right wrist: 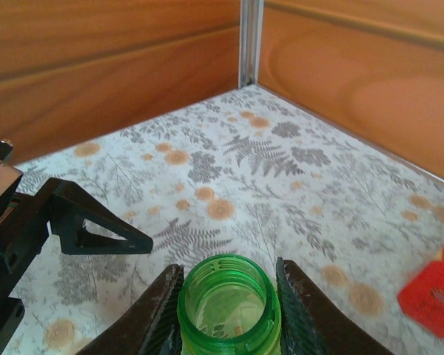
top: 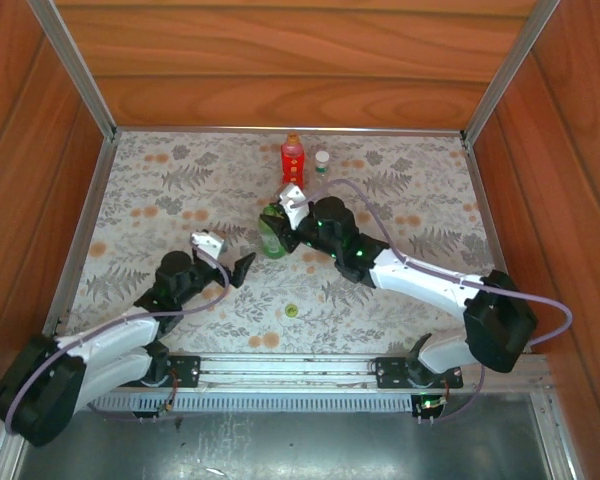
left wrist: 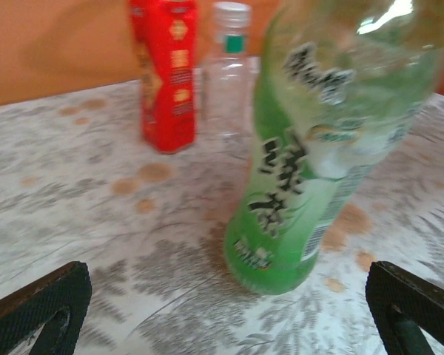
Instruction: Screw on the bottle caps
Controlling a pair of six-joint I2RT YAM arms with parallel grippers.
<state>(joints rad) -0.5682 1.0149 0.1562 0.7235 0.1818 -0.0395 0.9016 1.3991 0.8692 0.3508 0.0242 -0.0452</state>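
The right hand (right wrist: 226, 307) is clenching the green bottle (right wrist: 224, 296) by its neck, tilted and lifted off the surface (top: 430, 290), probably for capping; the mouth is standing bare. The left hand (left wrist: 223, 318) is hanging released and empty, that bottle just ahead. A small green cap (top: 292, 311) is lying loose to its right. The left wrist view is cutting off the red bottle's (left wrist: 166, 74) top.

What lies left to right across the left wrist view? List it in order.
Pincer finger at the lower corner → red bottle → clear bottle → green bottle, nearest the camera → other pincer finger.
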